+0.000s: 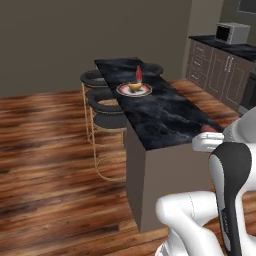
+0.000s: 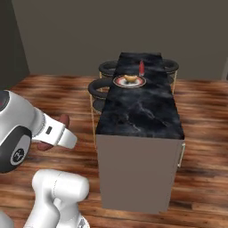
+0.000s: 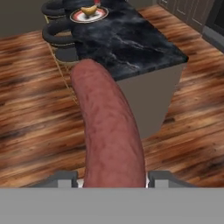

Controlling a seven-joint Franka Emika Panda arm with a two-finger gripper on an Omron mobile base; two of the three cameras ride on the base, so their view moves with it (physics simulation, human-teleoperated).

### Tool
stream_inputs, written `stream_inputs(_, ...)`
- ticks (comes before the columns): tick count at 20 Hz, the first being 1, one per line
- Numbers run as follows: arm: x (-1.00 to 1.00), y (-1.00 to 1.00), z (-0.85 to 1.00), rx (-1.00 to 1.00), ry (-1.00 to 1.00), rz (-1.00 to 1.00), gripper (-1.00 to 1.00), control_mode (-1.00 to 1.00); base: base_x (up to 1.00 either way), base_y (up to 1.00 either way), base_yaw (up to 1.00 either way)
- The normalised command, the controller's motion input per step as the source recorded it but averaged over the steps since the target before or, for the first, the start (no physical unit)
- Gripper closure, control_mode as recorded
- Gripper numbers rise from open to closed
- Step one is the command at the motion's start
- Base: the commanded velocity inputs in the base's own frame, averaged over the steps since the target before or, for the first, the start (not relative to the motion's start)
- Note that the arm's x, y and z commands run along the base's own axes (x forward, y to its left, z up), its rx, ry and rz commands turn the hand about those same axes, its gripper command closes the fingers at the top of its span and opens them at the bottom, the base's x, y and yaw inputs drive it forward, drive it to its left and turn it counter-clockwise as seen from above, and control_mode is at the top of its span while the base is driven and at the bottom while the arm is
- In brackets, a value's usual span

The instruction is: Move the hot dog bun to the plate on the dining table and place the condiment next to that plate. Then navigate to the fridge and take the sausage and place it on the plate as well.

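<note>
My gripper (image 3: 114, 179) is shut on the reddish-brown sausage (image 3: 109, 131), which juts forward from between the fingers. The same grip appears at my gripper (image 1: 207, 136) with the sausage (image 1: 207, 129), and at my gripper (image 2: 57, 132) with the sausage (image 2: 63, 120). It hovers short of the near end of the dining table (image 1: 165, 117). Far down the table, the red-rimmed plate (image 1: 120, 90) carries the hot dog bun (image 1: 134, 86). The red condiment (image 1: 138, 74) stands just behind the plate (image 2: 116, 82), where the hot dog bun (image 2: 130, 78) and condiment (image 2: 141, 67) also show. The fridge is out of view.
Round dark stools (image 1: 102, 100) on thin gold legs line the table's left side, and another stool (image 2: 171, 67) is on the right. Kitchen cabinets (image 1: 220, 67) with a microwave (image 1: 232, 32) stand at the far right. Wooden floor surrounds the table.
</note>
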Motion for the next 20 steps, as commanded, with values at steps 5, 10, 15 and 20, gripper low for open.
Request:
stream_inputs(5,0.00,0.00,0.00,0.00,0.00,0.00,1.00,1.00,0.33,1.00,-0.23)
stream_inputs(10,0.00,0.00,0.00,0.00,0.00,0.00,1.00,1.00,0.52,1.00,-0.43)
stream_inputs(15,0.00,0.00,0.00,0.00,0.00,0.00,1.00,1.00,0.52,1.00,-0.44)
stream_inputs(20,0.00,0.00,0.00,0.00,0.00,0.00,1.00,1.00,0.54,1.00,-0.44)
